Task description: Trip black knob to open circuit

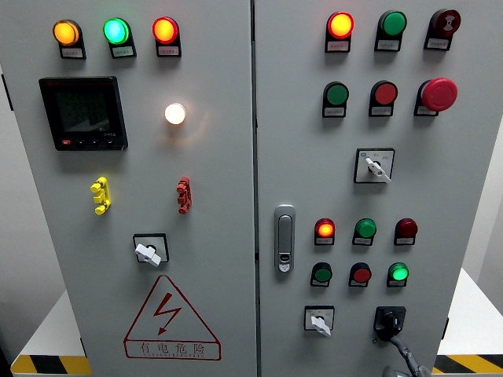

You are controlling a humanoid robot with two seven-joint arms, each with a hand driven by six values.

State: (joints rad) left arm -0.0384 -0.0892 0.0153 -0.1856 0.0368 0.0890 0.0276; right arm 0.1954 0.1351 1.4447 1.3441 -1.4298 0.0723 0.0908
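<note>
The black knob [389, 320] sits on a square black plate at the lower right of the grey cabinet's right door [440, 181]. Its pointer looks roughly upright. My right hand [406, 355] is dark grey and comes up from the bottom edge just below the knob, its top reaching the knob's underside. Most of the hand is cut off by the frame, so I cannot tell whether it grips the knob. My left arm does not show.
A white selector switch [318, 320] sits just left of the knob, and another [375, 166] higher up. Lit lamps and push buttons fill the right door, with a red mushroom button [438, 93]. The door handle [284, 237] stands near the centre seam. A meter [82, 112] is on the left door.
</note>
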